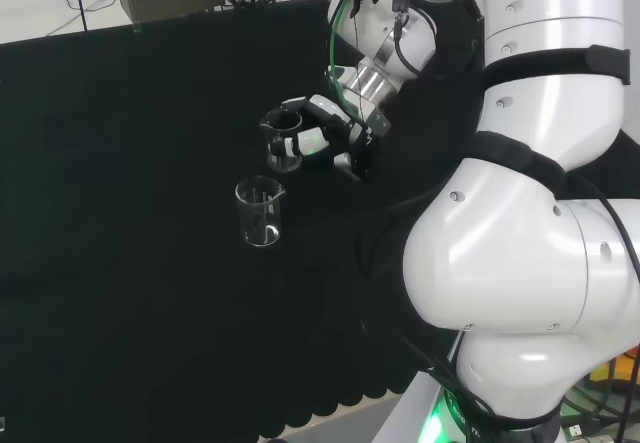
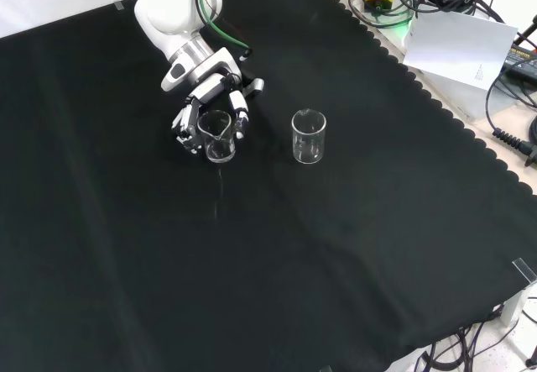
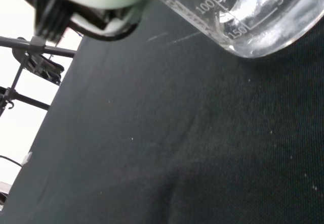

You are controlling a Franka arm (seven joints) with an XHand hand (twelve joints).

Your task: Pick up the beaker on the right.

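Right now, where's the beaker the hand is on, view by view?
Head view: the held beaker is at centre, above the free beaker, with the hand curled round it from the right.
Front view: held beaker upper left of centre, just below the hand.
Wrist view: its glass base close up.
Shared landmark: the free beaker.

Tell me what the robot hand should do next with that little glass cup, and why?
Probably lift straight up, slowly. The hand already has its fingers curled round one beaker, which looks upright on the black cloth. The other beaker stands apart, so a straight rise should not bump it.
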